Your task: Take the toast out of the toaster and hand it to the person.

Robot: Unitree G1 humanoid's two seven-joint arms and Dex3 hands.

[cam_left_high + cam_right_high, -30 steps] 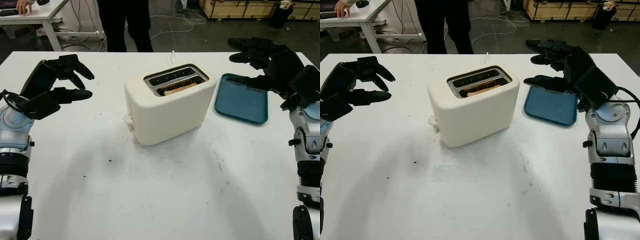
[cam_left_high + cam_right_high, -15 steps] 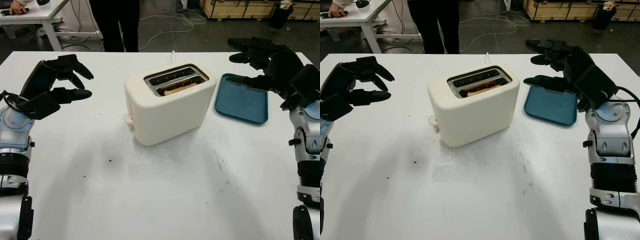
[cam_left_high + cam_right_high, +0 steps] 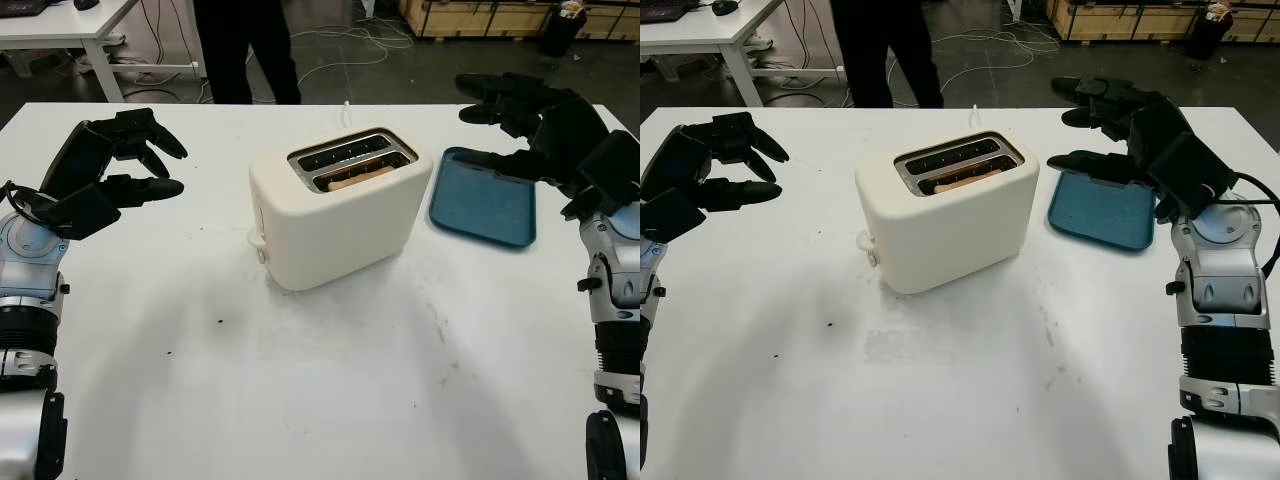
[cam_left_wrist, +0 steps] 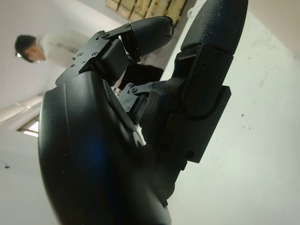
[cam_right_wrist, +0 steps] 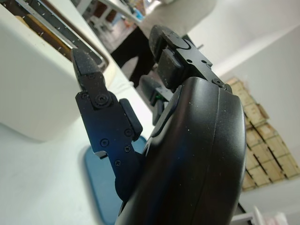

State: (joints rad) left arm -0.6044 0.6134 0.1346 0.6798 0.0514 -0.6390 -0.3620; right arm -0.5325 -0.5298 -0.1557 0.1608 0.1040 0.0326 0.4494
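A cream toaster (image 3: 335, 215) stands mid-table with a slice of toast (image 3: 358, 178) low in its nearer slot. My left hand (image 3: 140, 165) hovers loosely curled above the table's left side, well apart from the toaster. Over the blue tray (image 3: 483, 205) at the right, my right hand (image 3: 505, 125) is held open, holding nothing. A person in dark trousers (image 3: 245, 50) stands beyond the table's far edge. The toaster's side and slots (image 5: 42, 61) also show beside my right hand's fingers (image 5: 101, 122) in the right wrist view.
A white cable (image 3: 345, 112) runs from the toaster's back toward the far edge. A white desk (image 3: 70, 30) stands behind at the left, wooden crates (image 3: 490, 15) at the back right. White tabletop (image 3: 330, 390) stretches in front of the toaster.
The person behind the table has shifted stance a little. The hand on the far desk has gone from view. Both my hands and the toaster stay put.
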